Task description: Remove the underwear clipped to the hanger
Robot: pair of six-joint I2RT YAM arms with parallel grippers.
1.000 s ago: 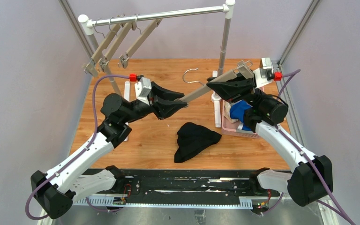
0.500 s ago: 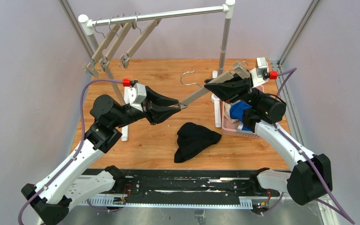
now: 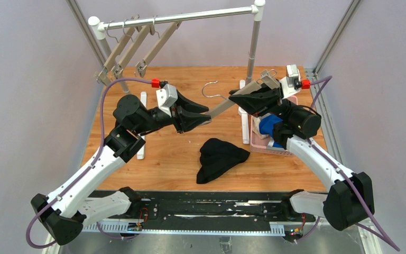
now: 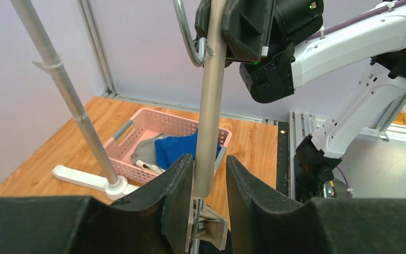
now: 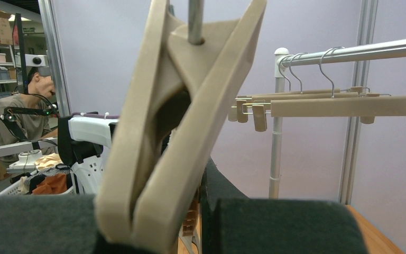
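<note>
The black underwear (image 3: 219,157) lies loose on the table. The blue underwear (image 3: 268,126) and the grey one (image 4: 145,151) lie in the pink basket (image 3: 275,150); the blue one also shows in the left wrist view (image 4: 177,151). A beige clip hanger (image 3: 223,106) hangs in the air between the arms with no cloth on it. My right gripper (image 3: 239,98) is shut on its right half; one clip (image 5: 174,121) fills that wrist view. My left gripper (image 3: 203,114) straddles the bar's left end (image 4: 211,106), jaws slightly apart, with a gap on one side.
A clothes rack's rail (image 3: 190,16) crosses the back, with three bare clip hangers (image 3: 132,50) at its left end. Its right post (image 3: 252,47) stands just behind the held hanger. Its white feet (image 3: 141,124) rest on the wooden table.
My left arm pulled back left along the hanger's end, then swung back right and up; its fingers now sit round the bar. The right arm and hanger barely moved.
</note>
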